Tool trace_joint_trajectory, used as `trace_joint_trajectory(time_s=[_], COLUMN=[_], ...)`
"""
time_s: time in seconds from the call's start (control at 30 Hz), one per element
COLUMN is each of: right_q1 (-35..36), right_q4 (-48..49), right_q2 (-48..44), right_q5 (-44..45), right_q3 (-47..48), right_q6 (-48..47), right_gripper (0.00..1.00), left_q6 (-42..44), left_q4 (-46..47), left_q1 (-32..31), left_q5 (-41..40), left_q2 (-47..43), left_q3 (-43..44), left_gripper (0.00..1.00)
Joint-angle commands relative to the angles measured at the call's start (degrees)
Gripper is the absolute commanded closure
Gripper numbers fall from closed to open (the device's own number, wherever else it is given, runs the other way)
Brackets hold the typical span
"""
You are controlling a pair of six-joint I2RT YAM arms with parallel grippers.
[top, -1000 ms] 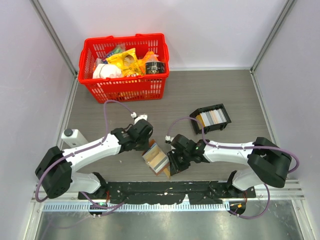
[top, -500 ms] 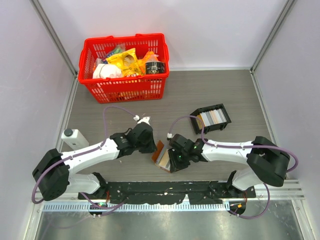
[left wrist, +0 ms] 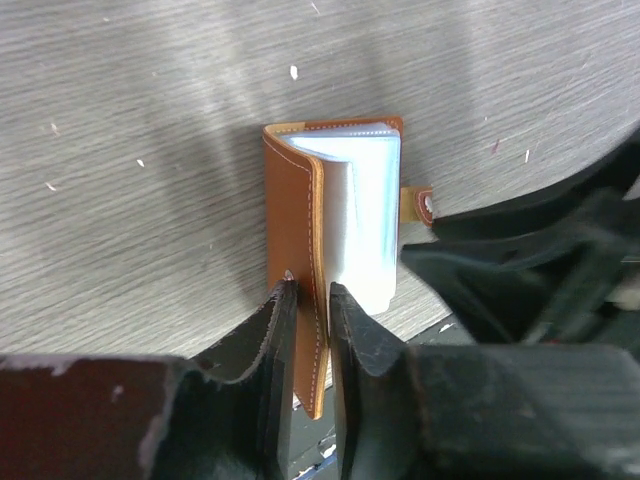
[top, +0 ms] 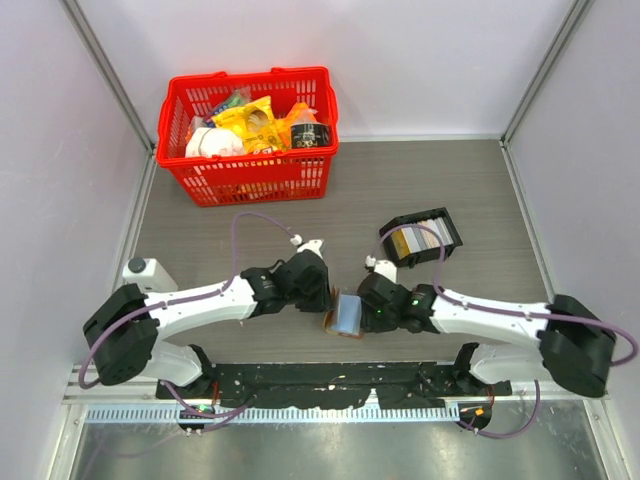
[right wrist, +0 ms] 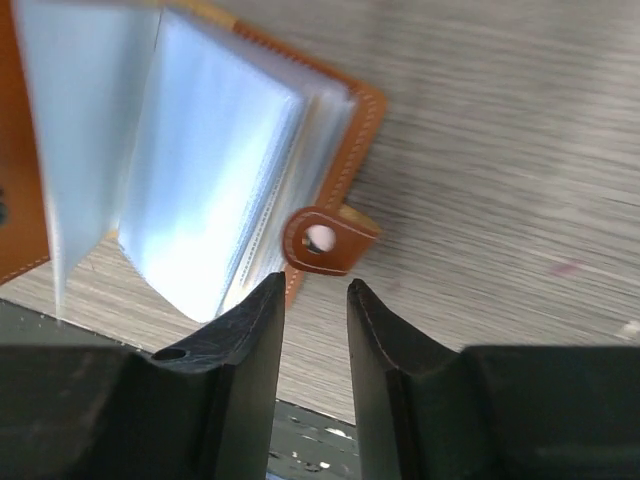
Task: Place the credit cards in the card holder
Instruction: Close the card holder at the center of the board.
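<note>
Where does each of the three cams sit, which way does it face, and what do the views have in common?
Top external: fixed above and behind the arms, looking down on the table; both arms show, left gripper, right gripper.
Left wrist: on the left wrist, looking down at the card holder; its own fingers straddle the brown cover's edge.
Right wrist: on the right wrist, looking down at the snap tab; its own fingers frame it.
Shared: all three see the open card holder with its clear sleeves.
</note>
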Motion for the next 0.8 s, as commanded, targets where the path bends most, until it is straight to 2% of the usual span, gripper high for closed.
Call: trace_joint_trajectory(time_s=[0.0, 0.43, 0.57, 0.7, 0.77], right_q1=[-0.7, -2.7, -3.1, -3.6, -3.6], right_q4=[-4.2, -5.6, -5.5, -0.7, 1.6], right_q2=[-9.8, -16.0, -17.4, -15.7, -14.4], right_q5=[12.4, 15.8, 17.2, 11.9, 9.7], right_q3=[-2.0, -4.2, -4.2, -4.0, -4.2], right_q6=[5.9, 14.3, 14.6, 11.3, 10.4], right_gripper=[0.6, 0.58, 0.58, 0.58, 0.58], left_q6=[1.1, 1.0, 0.4, -0.7, -0.8], left_q4=[0.7, -1.7, -4.6, -2.7, -0.1], left_q1=[-2.0, -6.6, -7.0, -7.1, -7.5], left_q5=[0.6, -2.5, -3.1, -2.1, -2.1], left_q2=[2.9, 11.9, 15.4, 16.7, 15.5], left_q3=[2.6, 11.3, 13.0, 11.6, 9.6], left_gripper=[0.76, 0.63, 0.65, 0.71, 0.69])
